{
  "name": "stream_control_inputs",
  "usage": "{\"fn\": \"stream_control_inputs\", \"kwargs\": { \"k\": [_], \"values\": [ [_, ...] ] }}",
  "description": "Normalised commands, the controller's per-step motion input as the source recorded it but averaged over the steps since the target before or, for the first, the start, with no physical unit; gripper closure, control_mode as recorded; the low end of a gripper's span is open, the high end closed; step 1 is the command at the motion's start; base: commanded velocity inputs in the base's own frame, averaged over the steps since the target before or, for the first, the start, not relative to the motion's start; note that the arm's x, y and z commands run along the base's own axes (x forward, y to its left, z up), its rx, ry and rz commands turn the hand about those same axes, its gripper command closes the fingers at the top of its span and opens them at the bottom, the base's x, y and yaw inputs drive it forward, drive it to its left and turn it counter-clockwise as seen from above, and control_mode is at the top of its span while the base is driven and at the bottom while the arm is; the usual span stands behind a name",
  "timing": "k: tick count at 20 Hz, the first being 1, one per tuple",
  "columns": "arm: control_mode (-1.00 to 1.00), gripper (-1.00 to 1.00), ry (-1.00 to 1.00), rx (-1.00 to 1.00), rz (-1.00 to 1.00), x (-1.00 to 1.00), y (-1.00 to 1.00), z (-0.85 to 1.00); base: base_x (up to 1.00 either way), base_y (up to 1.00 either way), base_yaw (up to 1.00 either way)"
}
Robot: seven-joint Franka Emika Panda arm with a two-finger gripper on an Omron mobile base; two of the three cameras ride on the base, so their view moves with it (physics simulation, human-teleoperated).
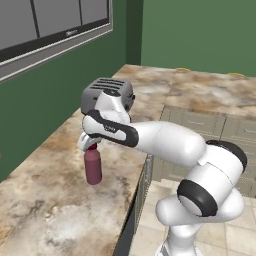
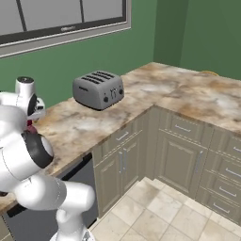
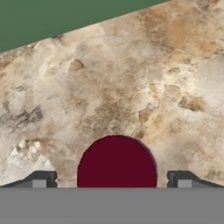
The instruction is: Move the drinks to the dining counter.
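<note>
The gripper [image 3: 116, 181], seen in the hand view at the bottom centre, points straight down with its two dark fingertips [image 3: 43, 179] set wide, one at the lower left and one at the lower right. Between them, with a gap on each side, lies the round top of the dark red bottle [image 3: 117, 162]; neither tip touches it.

In the left base view the gripper [image 1: 90, 145] sits at centre left, directly over the cap of the dark red bottle [image 1: 93, 167], which stands upright on the marbled counter [image 1: 45, 200] near its front edge. The white arm [image 1: 165, 142] reaches to it from the lower right of the frame.

Above and behind the gripper in that view stands a silver toaster [image 1: 107, 92], well apart from the bottle. In the right base view the toaster [image 2: 99, 89] occupies the upper centre left on the counter [image 2: 179, 89], with beige cabinet fronts [image 2: 141, 160] below and green walls [image 2: 197, 33] behind.
</note>
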Motion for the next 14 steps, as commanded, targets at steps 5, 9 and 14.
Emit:
{"fn": "stream_control_inputs", "kwargs": {
  "k": [5,9,14],
  "values": [
    [-1.00,-1.00,0.00,0.00,0.00,0.04,0.13,-0.14,0.00,0.00,0.00],
    [-1.00,-1.00,0.00,0.00,0.00,0.00,0.13,-0.15,0.00,0.00,0.00],
    [-1.00,-1.00,0.00,0.00,0.00,0.00,0.08,-0.19,0.00,0.00,0.00]
  ]
}}
